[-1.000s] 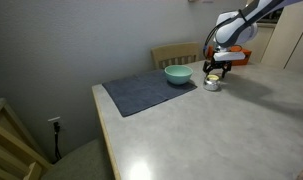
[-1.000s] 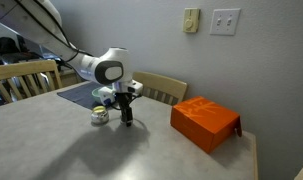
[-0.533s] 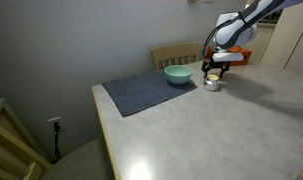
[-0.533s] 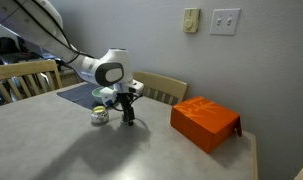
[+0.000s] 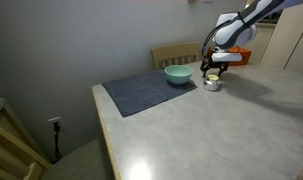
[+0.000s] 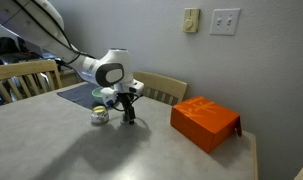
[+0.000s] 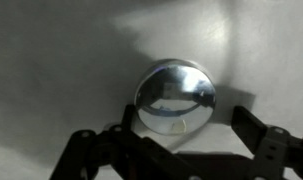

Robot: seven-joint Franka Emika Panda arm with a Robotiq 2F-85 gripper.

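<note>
gripper (image 7: 181, 128): jaws apart, straddling small shiny round metal cup (image 7: 174, 95), not clamped | cup: on pale tabletop (image 5: 221, 130), near round teal bowl (image 5: 177, 74) (which sat on dark grey mat (image 5: 146, 93)) | change: arm barely shifted over last second; cup ungripped

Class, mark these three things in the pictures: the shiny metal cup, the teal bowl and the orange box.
shiny metal cup (image 7: 174, 95), wrist view, middle of its reflective surface.
teal bowl (image 5: 177, 76), an exterior view, its outer wall.
orange box (image 6: 204, 112), an exterior view, its top face.
</note>
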